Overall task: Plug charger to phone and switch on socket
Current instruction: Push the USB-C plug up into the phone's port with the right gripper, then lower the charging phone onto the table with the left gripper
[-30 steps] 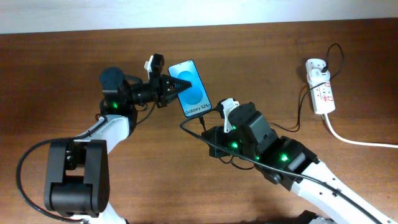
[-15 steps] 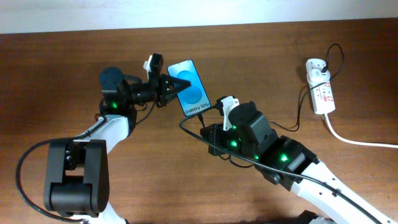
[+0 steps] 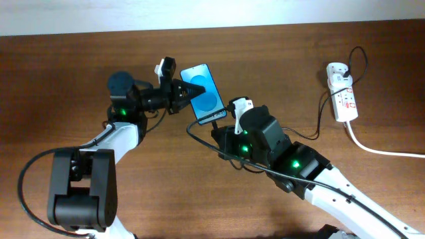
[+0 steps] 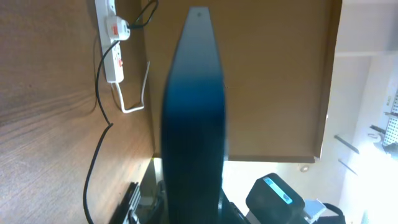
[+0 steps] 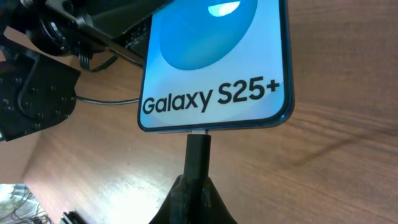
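Note:
The phone (image 3: 204, 93) has a blue screen and is held tilted above the table. My left gripper (image 3: 184, 93) is shut on its left edge; in the left wrist view the phone (image 4: 194, 112) fills the middle, seen edge-on. My right gripper (image 3: 219, 127) is shut on the charger connector (image 5: 198, 155), whose tip touches the phone's bottom edge (image 5: 211, 127) at the port. The black cable (image 3: 312, 136) runs right to the white socket (image 3: 342, 93) at the far right, also in the left wrist view (image 4: 113, 43).
A thick white cord (image 3: 378, 149) leaves the socket toward the right edge. The brown table's far edge (image 3: 212, 30) meets a white wall. The right arm (image 3: 299, 169) stretches from the bottom right.
My right gripper has moved up and left with the connector, bringing its tip against the phone's bottom edge. The left gripper and phone have stayed put.

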`<action>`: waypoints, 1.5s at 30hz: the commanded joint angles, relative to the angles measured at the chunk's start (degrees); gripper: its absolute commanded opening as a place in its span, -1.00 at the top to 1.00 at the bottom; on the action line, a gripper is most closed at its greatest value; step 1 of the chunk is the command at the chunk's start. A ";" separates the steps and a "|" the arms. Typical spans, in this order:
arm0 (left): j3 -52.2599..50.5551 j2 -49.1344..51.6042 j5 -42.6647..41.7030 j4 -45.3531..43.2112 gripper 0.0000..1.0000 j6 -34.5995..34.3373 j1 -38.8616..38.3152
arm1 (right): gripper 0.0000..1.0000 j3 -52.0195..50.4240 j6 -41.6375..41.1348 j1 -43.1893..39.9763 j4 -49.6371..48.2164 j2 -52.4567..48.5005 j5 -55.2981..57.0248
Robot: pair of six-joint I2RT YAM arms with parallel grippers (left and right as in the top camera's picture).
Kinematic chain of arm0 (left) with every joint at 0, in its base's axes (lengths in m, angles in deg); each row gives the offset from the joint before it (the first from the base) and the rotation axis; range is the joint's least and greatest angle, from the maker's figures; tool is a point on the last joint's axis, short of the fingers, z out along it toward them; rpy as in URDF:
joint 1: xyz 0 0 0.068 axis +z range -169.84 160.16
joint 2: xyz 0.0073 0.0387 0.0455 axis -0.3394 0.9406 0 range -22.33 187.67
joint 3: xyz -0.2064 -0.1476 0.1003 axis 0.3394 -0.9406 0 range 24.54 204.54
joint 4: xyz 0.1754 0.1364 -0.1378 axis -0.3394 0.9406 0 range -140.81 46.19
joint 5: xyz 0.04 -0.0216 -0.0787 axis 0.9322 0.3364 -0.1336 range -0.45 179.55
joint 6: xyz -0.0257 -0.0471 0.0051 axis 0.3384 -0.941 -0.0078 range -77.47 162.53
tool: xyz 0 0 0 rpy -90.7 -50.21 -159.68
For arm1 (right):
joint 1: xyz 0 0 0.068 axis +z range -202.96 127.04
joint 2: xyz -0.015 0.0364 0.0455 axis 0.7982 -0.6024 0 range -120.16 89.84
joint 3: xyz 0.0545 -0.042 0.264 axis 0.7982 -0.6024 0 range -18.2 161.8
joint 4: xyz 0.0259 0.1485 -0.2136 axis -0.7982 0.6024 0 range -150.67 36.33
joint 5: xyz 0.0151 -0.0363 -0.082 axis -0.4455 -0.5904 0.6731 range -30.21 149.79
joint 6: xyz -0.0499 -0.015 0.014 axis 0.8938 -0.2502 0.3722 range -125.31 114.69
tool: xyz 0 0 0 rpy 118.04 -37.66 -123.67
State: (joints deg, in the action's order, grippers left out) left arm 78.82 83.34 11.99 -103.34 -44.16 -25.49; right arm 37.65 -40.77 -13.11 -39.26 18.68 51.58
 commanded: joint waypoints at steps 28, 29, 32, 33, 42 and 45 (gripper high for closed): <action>0.20 0.31 0.17 -10.88 1.00 10.03 -4.13 | -0.08 5.11 9.14 -0.17 6.60 7.34 4.42; 0.20 0.31 2.43 -10.88 1.00 10.08 -4.02 | -0.22 5.68 9.11 -0.17 10.34 9.97 4.92; 0.20 0.31 3.48 -10.99 1.00 10.54 -4.02 | -0.54 7.10 9.11 -0.17 19.54 16.63 12.87; 0.20 0.31 3.91 -11.10 1.00 10.45 -4.09 | -0.68 7.93 9.09 -0.17 23.06 19.91 17.57; 11.23 -3.21 11.43 3.89 1.00 14.12 -22.03 | -0.97 10.01 7.54 -0.17 28.61 43.36 42.23; 19.85 -3.19 20.46 36.48 1.00 37.20 -27.06 | -0.97 10.01 6.01 -0.17 30.29 47.45 43.30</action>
State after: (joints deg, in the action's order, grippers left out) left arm 92.00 82.03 23.88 -83.47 -27.44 -50.15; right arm 47.23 -32.73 -13.13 -10.24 64.23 91.36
